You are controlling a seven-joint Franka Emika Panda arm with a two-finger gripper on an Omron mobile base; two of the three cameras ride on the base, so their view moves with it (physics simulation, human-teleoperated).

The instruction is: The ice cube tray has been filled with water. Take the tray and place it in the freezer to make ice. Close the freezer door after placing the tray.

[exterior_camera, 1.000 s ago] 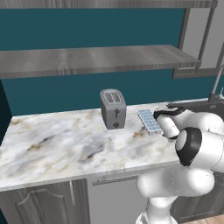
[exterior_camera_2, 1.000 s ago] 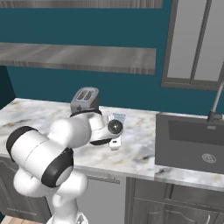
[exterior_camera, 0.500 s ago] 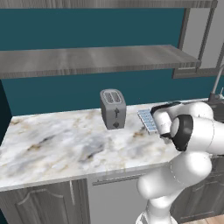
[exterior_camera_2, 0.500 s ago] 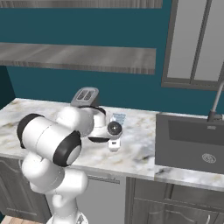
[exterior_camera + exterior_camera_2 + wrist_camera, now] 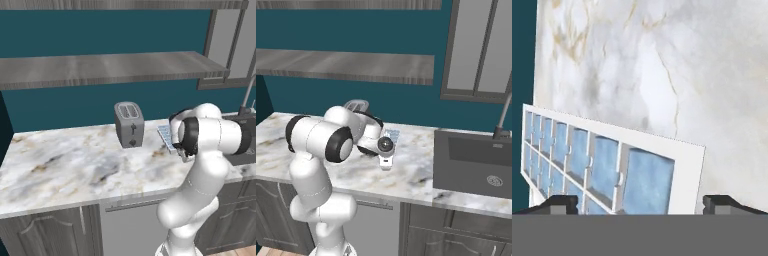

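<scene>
- As the arm has swung in since a second ago, I've got the pincer (image 5: 639, 202) spread over the ice cube tray (image 5: 612, 165).
- Tray sits ungrasped on the tabletop (image 5: 75, 165); next I close.

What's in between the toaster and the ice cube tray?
Nothing: in the left base view just bare marble counter lies between the toaster and the ice cube tray.

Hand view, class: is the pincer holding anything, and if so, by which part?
Nothing is held. The pincer is open, its fingertips spread wide on either side of the ice cube tray, which lies on the marble counter.
</scene>
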